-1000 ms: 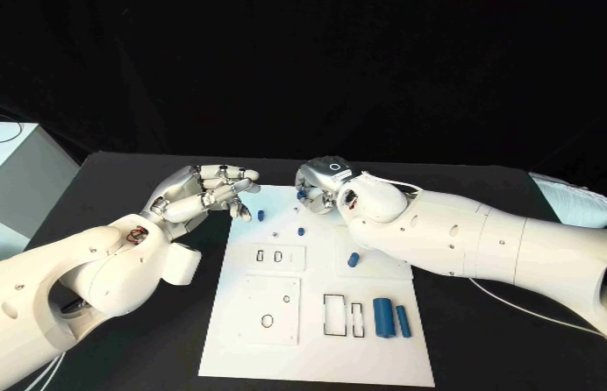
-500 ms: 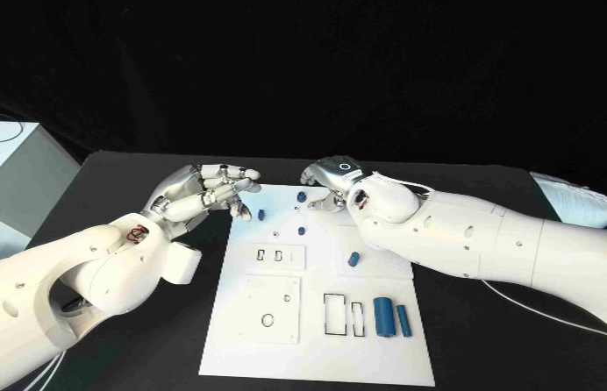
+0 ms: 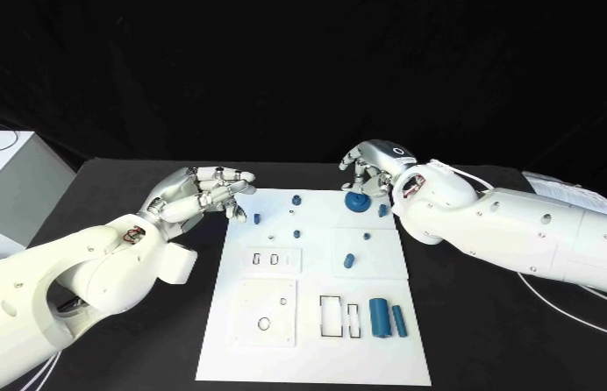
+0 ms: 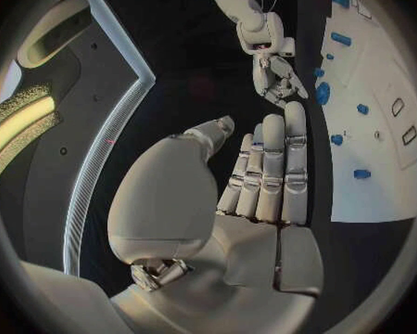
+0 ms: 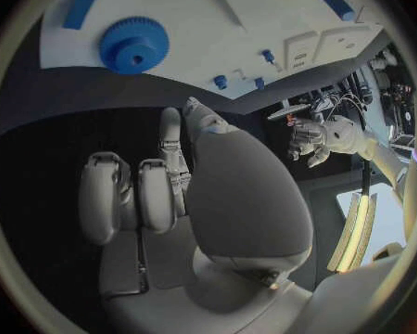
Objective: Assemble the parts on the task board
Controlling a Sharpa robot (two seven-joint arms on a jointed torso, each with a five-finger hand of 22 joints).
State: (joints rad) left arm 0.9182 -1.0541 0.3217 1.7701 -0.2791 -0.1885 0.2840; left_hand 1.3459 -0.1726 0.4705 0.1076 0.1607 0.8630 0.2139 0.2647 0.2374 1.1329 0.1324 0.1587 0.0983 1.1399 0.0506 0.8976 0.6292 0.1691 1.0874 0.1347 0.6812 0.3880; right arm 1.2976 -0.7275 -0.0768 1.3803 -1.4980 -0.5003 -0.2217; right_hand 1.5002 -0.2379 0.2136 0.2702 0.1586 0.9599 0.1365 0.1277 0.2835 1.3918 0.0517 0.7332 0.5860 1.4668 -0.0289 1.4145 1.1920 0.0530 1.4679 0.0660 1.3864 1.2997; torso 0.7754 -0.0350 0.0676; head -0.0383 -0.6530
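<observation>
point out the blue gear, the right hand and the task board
blue gear (image 5: 133,44): right wrist view, on its toothed face beside the hub
right hand (image 3: 374,168): head view, on the middle of the hand
task board (image 3: 317,356): head view, on a bare patch near its front edge

My white task board (image 3: 317,321) lies flat mid-tabletop; a blue gear (image 3: 358,202) sits near its far right corner, small blue parts (image 3: 380,316) scattered across it.

The right hand (image 5: 185,193) hangs over dark table, fingers curled inward with nothing in them. Beyond its fingertips lies the white task board (image 5: 218,33) carrying a blue gear (image 5: 133,44) (toothed rim, raised hub), small blue pegs (image 5: 220,82) and a blue block (image 5: 81,7). The left hand (image 5: 311,141) hovers near the board's edge.
</observation>
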